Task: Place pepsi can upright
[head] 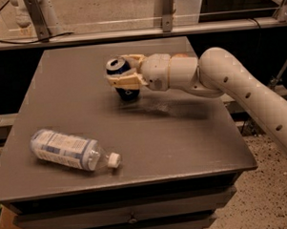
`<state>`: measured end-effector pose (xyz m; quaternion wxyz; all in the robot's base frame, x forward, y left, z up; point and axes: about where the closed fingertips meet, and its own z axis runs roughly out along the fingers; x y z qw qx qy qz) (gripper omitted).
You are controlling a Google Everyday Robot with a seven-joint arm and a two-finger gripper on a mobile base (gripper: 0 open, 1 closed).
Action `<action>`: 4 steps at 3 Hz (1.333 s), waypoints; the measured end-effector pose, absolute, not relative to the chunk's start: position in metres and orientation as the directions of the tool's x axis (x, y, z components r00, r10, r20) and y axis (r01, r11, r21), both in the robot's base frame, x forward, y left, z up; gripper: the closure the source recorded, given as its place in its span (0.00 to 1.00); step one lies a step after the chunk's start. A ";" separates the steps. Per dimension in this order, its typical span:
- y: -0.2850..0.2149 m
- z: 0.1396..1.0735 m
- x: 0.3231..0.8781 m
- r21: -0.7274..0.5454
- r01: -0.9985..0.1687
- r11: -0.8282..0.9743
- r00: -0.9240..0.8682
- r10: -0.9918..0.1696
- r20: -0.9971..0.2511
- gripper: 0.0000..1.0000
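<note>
The pepsi can (123, 80) is dark blue with a silver top. It stands nearly upright, tilted slightly, on the grey table (75, 90) at the back middle. My gripper (124, 73) reaches in from the right on a white arm and is shut on the can, one finger (125, 80) across its front and another behind its top rim. The can's base looks to be at or just above the table surface; I cannot tell if it touches.
A clear plastic water bottle (68, 149) with a white cap lies on its side at the front left of the table. A metal railing (130, 33) runs behind the table. The floor drops off past the right edge (240, 145).
</note>
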<state>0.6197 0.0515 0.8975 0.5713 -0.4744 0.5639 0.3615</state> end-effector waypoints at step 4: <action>0.049 0.896 0.617 -0.121 -0.949 0.290 0.086 -0.131 -0.988 0.12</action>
